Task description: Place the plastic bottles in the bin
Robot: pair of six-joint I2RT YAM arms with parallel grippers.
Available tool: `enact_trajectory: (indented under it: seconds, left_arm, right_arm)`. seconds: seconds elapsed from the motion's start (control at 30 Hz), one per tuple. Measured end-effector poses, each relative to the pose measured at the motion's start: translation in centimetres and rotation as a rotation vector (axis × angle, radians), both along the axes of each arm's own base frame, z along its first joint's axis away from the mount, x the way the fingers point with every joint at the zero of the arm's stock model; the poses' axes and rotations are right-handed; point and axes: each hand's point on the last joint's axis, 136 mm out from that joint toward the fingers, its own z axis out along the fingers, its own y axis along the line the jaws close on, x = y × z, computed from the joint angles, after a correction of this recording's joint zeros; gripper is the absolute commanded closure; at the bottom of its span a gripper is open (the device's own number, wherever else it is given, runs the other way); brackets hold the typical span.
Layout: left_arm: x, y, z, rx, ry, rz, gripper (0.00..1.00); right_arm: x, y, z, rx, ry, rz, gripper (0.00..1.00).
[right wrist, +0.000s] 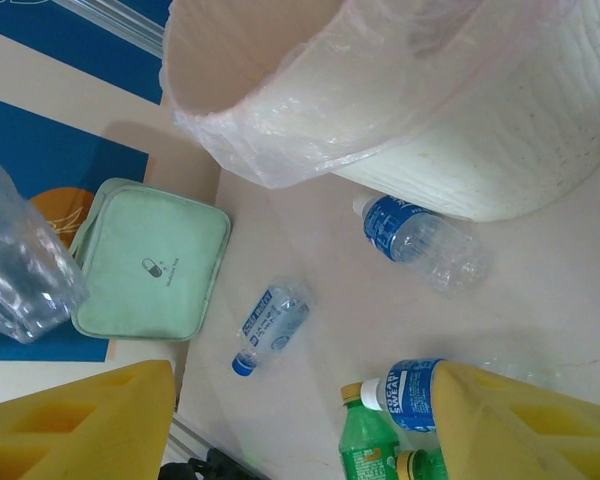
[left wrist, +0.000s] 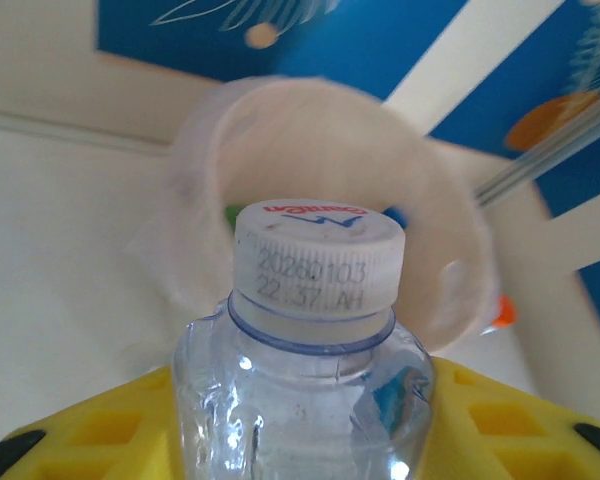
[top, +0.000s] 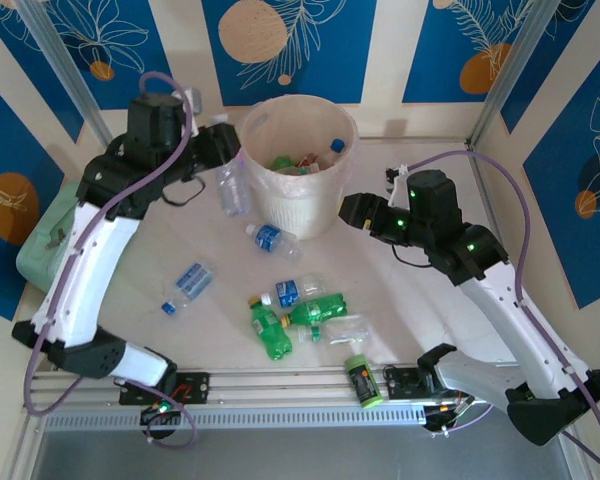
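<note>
Gripping a clear bottle (top: 232, 188) with a white cap (left wrist: 315, 265), the left hand (top: 224, 160) is clenched on it just beside the left wall of the bin (top: 305, 205). In the left wrist view its yellow fingers (left wrist: 90, 435) sit on either side of the bottle's shoulder, and the bin's lined mouth is blurred behind the cap. The right hand (top: 348, 211) hangs near the bin's right wall, released, its own yellow fingers spread wide with nothing between them. Inside the bin lie several bottles: green, red-labelled and one with a blue cap (top: 337, 145). On the desk (top: 410, 300) a blue-labelled bottle (top: 273, 238) lies close to the bin's foot, and a second blue-labelled bottle (top: 188, 284) lies well apart to the left. A cluster sits nearer the arm bases: a third blue-labelled bottle (top: 295, 292), a green bottle (top: 268, 330), a second green bottle (top: 318, 312) and a crumpled clear bottle (top: 345, 328). A lime-green canister (top: 360, 382) rests at the near edge, and a mint-green case (top: 42, 240) lies at the far left.
</note>
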Motion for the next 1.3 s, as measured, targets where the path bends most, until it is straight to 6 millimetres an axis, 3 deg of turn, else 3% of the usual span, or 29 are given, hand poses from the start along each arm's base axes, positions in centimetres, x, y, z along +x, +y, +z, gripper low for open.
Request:
enact_trajectory:
  seconds: [0.2,0.43,0.57,0.63,0.87,1.03,1.3]
  left_arm:
    - [6.9,-5.7,1.4,-0.199,-0.025,-0.048,0.55]
    - [13.7,-9.0,-2.0,-0.342,0.053,-0.007,0.55]
    - [15.9,-9.6,-4.0,-0.367,0.095,0.026,0.55]
    - [16.4,-9.8,-4.8,-0.370,0.113,0.035,0.52]
    - [16.8,-9.9,-6.8,-0.377,0.177,0.065,0.23]
    - [16.7,-9.8,-6.8,-0.375,0.181,0.066,0.15]
    - [16.2,-10.1,-6.3,-0.368,0.173,0.031,0.14]
  right_arm:
    - [-0.1,-0.1,-0.1,-0.001,0.002,-0.001,0.31]
    - [-0.5,-0.5,-0.7,-0.018,0.031,-0.002,0.31]
    - [-1.0,-0.8,-0.9,-0.027,0.039,-0.001,0.31]
    - [-1.2,-0.9,-0.9,-0.027,0.044,0.000,0.31]
    - [-1.5,-1.1,-1.5,-0.036,0.061,-0.001,0.31]
    - [-1.5,-1.1,-1.9,-0.050,0.074,0.002,0.30]
    - [-2.1,-1.2,-3.9,-0.095,0.127,0.018,0.27]
